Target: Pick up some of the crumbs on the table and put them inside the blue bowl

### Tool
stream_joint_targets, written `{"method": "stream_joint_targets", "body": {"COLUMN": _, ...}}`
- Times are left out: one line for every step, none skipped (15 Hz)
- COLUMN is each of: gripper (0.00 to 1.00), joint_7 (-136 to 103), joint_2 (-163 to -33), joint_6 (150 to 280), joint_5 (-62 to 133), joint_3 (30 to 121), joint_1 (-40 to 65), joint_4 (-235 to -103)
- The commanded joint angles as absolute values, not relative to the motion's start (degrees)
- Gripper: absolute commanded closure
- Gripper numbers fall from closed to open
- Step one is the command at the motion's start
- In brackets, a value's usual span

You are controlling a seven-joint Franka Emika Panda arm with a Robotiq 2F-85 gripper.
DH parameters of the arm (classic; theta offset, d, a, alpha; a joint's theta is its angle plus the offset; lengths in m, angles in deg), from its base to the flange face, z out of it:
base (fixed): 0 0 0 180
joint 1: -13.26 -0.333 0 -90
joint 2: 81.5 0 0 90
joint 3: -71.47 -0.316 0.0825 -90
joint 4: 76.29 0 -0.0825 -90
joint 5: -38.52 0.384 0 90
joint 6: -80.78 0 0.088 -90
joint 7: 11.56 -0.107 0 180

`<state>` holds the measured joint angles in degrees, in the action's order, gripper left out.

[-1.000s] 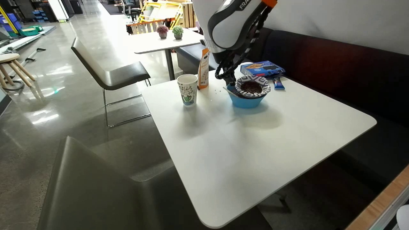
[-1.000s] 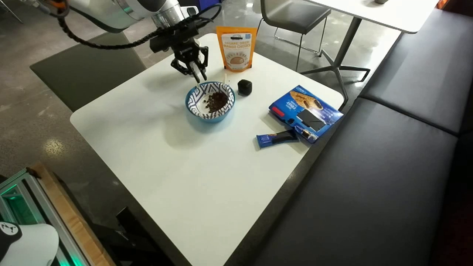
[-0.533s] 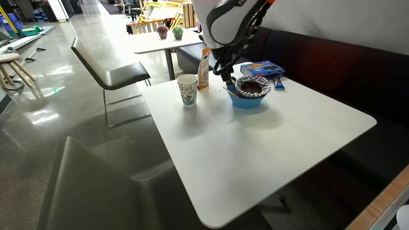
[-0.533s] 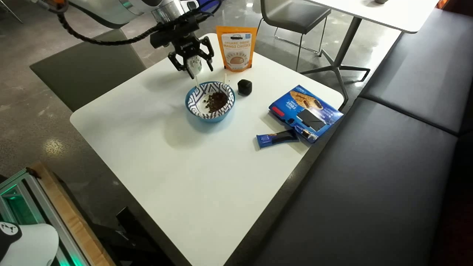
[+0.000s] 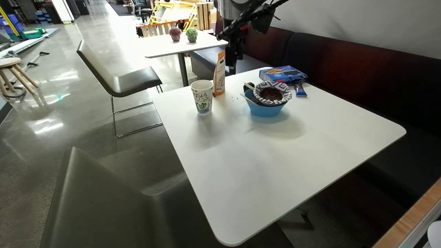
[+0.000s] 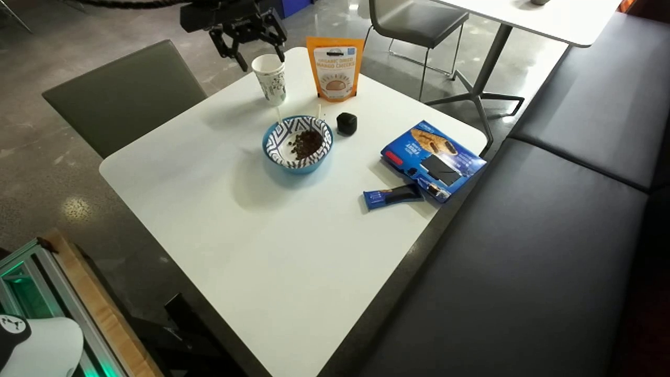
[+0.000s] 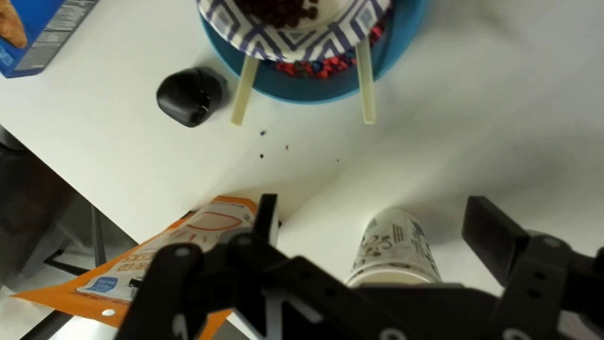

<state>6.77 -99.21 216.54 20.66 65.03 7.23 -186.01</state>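
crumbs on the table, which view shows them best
The wrist view: it looks down on the crumbs, distinct as separate specks near the blue bowl. In both exterior views they are at most tiny dots.

Both ext. views fairly crisp, wide-angle. White table lit diffuse, approx. even; blue bowl & paper cup throw broad soft shadows. Glossy floor: white glare streaks, overexp. twd rear tbl. Bench dark, near-blk lower R. Green glow by metal frame, lower L in an ext. view. Wrist view: table light patchy, greyer at R; black lump w/ small glints; gripper near-silhouette, sl. soft; orange pouch stretched twd lower-L corner; blown-out patch, bottom edge; crumbs tiny, detail unreadable.
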Motion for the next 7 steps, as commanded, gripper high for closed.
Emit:
{"method": "stream_joint_targets", "body": {"gripper": 0.00, "joint_7": 10.76, "joint_2": -95.50, "joint_6": 222.19, "joint_5": 33.40, "joint_3": 62.20, "joint_1": 10.61, "joint_4": -191.49}}
{"method": "stream_joint_targets", "body": {"gripper": 0.00, "joint_7": 12.06, "joint_2": -95.40, "joint_6": 224.57, "joint_5": 37.18, "joint_3": 61.62, "joint_1": 11.38, "joint_4": -192.45}}
{"method": "stream_joint_targets", "body": {"gripper": 0.00, "joint_7": 16.64, "joint_2": -95.45, "joint_6": 226.56, "joint_5": 39.86, "joint_3": 60.59, "joint_1": 12.09, "joint_4": -193.52}}
{"method": "stream_joint_targets", "body": {"gripper": 0.00, "joint_7": 11.95, "joint_2": -96.88, "joint_6": 222.78, "joint_5": 34.77, "joint_3": 62.72, "joint_1": 9.95, "joint_4": -189.68}}
{"method": "stream_joint_targets", "body": {"gripper": 0.00, "joint_7": 13.81, "joint_2": -96.77, "joint_6": 224.14, "joint_5": 36.75, "joint_3": 62.18, "joint_1": 10.55, "joint_4": -190.49}}
{"method": "stream_joint_targets", "body": {"gripper": 0.00, "joint_7": 14.65, "joint_2": -96.77, "joint_6": 224.91, "joint_5": 37.63, "joint_3": 61.88, "joint_1": 10.89, "joint_4": -191.09}}
{"method": "stream_joint_targets", "body": {"gripper": 0.00, "joint_7": 14.91, "joint_2": -96.76, "joint_6": 225.27, "joint_5": 37.94, "joint_3": 61.72, "joint_1": 11.05, "joint_4": -191.41}}
